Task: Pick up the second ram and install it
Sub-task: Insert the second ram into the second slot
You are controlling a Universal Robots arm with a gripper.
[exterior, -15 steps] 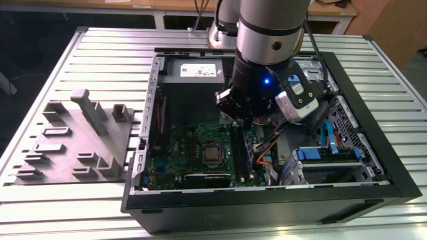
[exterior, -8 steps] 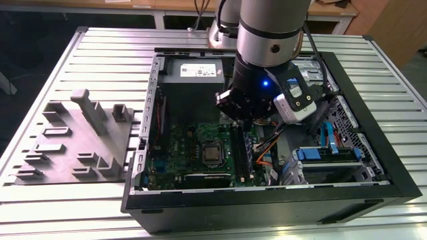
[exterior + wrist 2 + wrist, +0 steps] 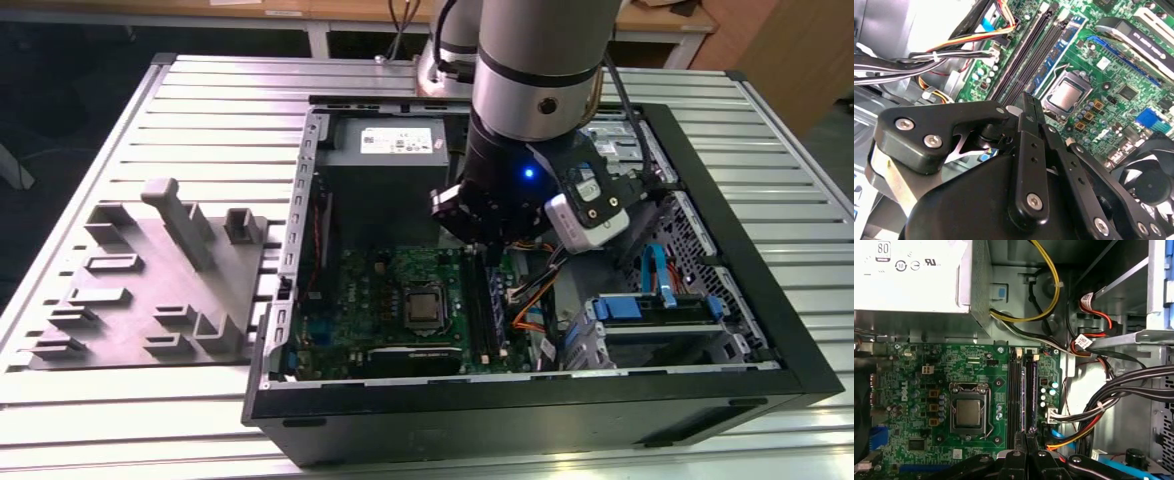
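Gripper point(image 3: 1026, 436): black matte linkage with silver screw heads, and the fingers are pinched right together.
Second ram point(image 3: 1023, 390): a thin, flat, blue-green stick standing on edge in a slot, in line with the fingertips. The second wrist view shows its row of dark chips point(image 3: 1060, 47). I cannot tell whether the fingers are touching it.
Memory slots point(image 3: 1015, 390): long black plastic rails running beside the stick, with pale latches at the far ends.
Motherboard point(image 3: 914, 370): glossy green and dotted with small parts.
Processor socket point(image 3: 969, 413): a square metal frame, just beside the slots.
Cables point(image 3: 1114, 385): black, red, orange and yellow bundles on the far side of the slots from the socket.
Computer case point(image 3: 787, 330): an open black box lying on the ribbed metal table point(image 3: 200, 110).
Grey fixture point(image 3: 147, 290): a blocky matte tray on the exterior view's left.
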